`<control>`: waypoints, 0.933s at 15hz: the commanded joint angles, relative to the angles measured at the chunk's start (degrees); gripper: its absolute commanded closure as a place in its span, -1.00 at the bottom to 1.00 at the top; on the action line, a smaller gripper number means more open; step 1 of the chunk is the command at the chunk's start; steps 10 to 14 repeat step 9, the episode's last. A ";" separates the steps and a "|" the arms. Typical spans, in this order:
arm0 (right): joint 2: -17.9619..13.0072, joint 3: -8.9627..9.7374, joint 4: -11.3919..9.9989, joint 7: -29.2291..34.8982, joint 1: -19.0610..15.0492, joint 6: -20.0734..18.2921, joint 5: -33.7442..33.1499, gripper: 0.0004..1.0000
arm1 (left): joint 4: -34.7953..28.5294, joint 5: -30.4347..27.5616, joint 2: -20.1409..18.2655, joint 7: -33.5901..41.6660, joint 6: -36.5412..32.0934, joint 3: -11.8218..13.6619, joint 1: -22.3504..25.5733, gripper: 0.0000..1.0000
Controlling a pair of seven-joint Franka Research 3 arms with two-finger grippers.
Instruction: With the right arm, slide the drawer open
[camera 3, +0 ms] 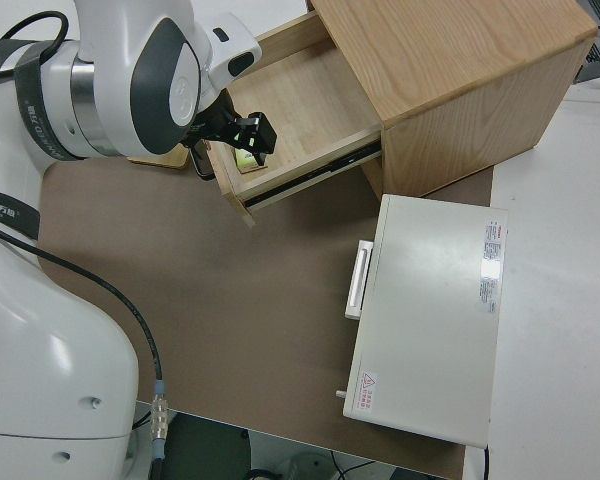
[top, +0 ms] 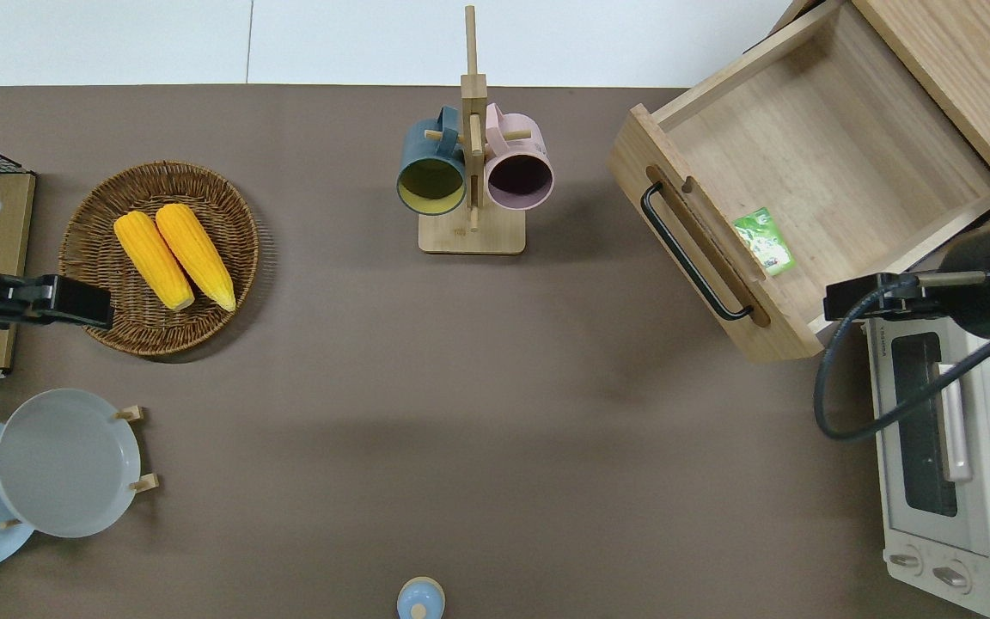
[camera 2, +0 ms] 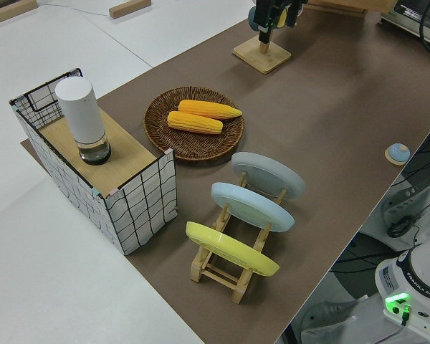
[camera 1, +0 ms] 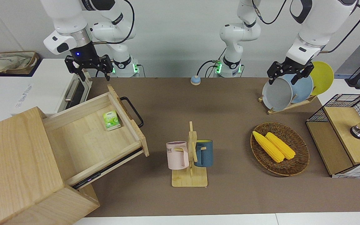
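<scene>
Drawer (camera 1: 98, 137) stands pulled out; right gripper (camera 1: 88, 66) hangs spread and empty over the drawer's front corner; best stay clear

Landmark: mug stand (camera 1: 190, 162), mid-table.
- Toward the right arm's end: drawer (camera 1: 97, 137), pulled out of cabinet (camera 1: 17, 165); packet (camera 1: 111, 120) inside, near the drawer front.
- Toaster oven (camera 1: 42, 86) beside cabinet, nearer to the robots.
- Toward the left arm's end: basket (camera 1: 298, 165) holding two corn cobs (camera 1: 273, 146); wire rack (camera 1: 345, 134) at the table end.
- Plate rack (camera 1: 287, 104) nearer to the robots than basket.
</scene>
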 commanded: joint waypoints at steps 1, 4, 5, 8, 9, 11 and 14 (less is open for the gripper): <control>0.50 0.81 -0.11 -1.68 -2.47 -0.18 1.72 -0.98 | 1.49 0.98 0.65 0.56 -1.13 -0.40 0.31 -0.99; 0.94 0.81 0.06 -1.85 -3.44 -0.18 1.63 -0.98 | 1.40 0.98 0.65 0.56 -1.13 -0.40 0.31 -0.99; 0.86 0.81 0.06 -1.77 -3.36 -0.18 1.63 -0.98 | 1.40 0.98 0.65 0.56 -1.13 -0.40 0.31 -0.99; 0.94 0.81 0.15 -1.59 -2.57 -0.18 1.28 -0.98 | 1.40 0.98 0.65 0.56 -1.13 -0.40 0.31 -0.99; 0.94 0.89 0.50 -1.59 -2.65 -0.35 1.37 -0.98 | 1.49 0.98 0.65 0.56 -1.13 -0.40 0.31 -0.99; 0.94 0.89 0.50 -1.59 -2.65 -0.35 1.37 -0.98 | 1.49 0.98 0.65 0.56 -1.13 -0.40 0.31 -0.99; 0.94 0.89 0.50 -1.59 -2.65 -0.35 1.37 -0.98 | 1.49 0.98 0.65 0.56 -1.13 -0.40 0.31 -0.99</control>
